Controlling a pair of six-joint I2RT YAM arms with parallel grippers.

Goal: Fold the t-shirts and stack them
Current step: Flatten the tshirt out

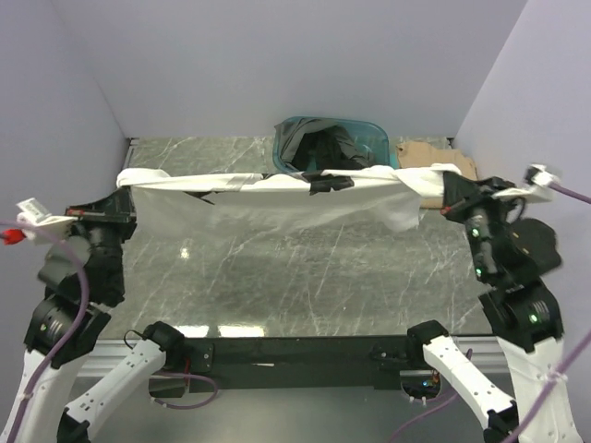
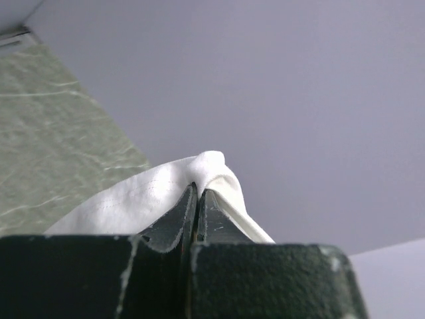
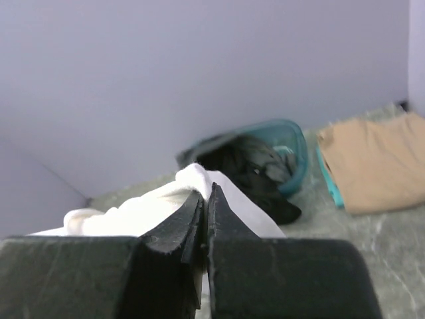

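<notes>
Grey-green marbled table (image 1: 305,277) with pale veins, teal plastic basket (image 1: 382,138) at its far edge, right of centre, close to the far wall, plain lavender walls (image 1: 277,55) enclosing left, far and right sides

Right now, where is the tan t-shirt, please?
Top view: the tan t-shirt lies far right, beside the teal basket, behind the stretched white t-shirt.

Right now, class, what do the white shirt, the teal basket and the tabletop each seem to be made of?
White shirt: thin matte cloth; it sags, creases and looks semi-sheer.
Teal basket: probably plastic; smooth, rigid-looking wall.
Tabletop: glossy veined stone, or a laminate imitating it; lights reflect in it.
</notes>
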